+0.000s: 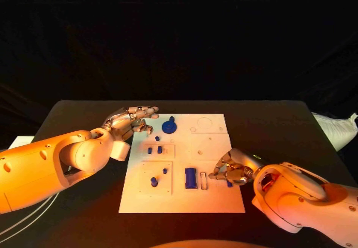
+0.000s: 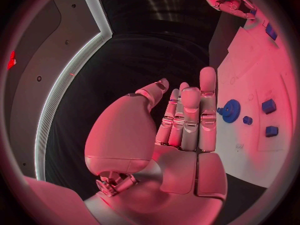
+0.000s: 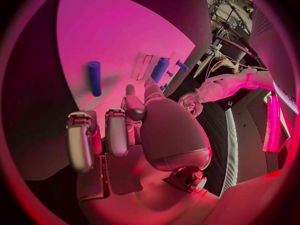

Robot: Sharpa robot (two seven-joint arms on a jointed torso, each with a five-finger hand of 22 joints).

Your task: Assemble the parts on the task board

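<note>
A white task board (image 1: 216,199) lies on the black table (image 1: 283,124), with both robot hands at its edges. The left hand (image 1: 134,120) hovers at the board's far left corner, fingers straight, side by side, holding nothing. Just beside it on the board lies a blue gear (image 1: 169,126). The right hand (image 1: 233,169) sits over the board's right edge, fingers curled inward; whether it grips anything cannot be told. Near it stand a blue cylinder (image 1: 191,178) and a white slotted frame (image 1: 204,181). Small blue pegs (image 1: 154,150) sit in recesses along the board's left side.
</note>
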